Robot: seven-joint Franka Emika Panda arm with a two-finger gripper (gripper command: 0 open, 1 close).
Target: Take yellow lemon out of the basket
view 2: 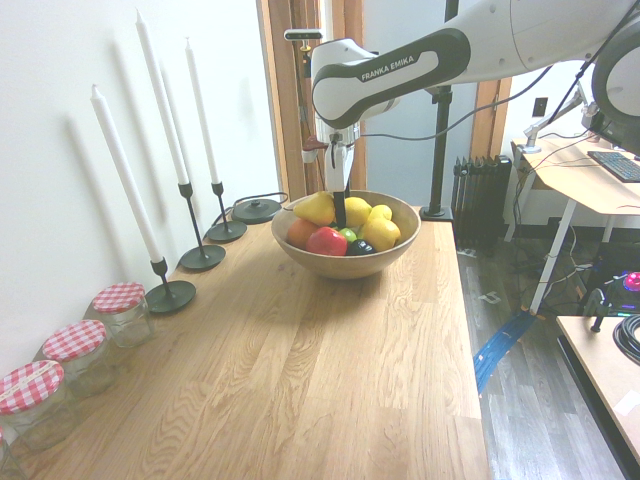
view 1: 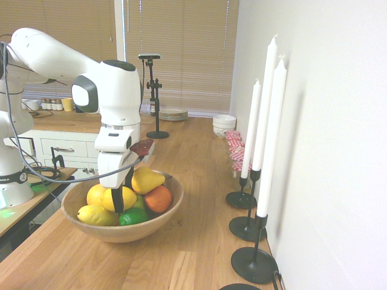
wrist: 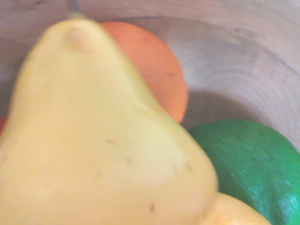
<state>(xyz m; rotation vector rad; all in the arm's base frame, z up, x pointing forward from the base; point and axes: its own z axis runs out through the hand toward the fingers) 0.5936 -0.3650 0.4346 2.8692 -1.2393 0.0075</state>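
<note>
Within basket (view 1: 124,234) rim, fingers (view 1: 117,200) angled down amid crowded fruit (view 1: 97,215).

You look along the counter (view 1: 175,241) from opposite ends in the two exterior views, both angled down and sharing the bowl (view 1: 142,230); the wrist view peers closely inside it.

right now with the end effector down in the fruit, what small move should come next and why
Probably close the end effector gently: its dark fingers look open, reaching down into the wide round light-brown wooden bowl, one of them in front of the plump bright yellow lemon, which still lies among the other fruit.
</note>
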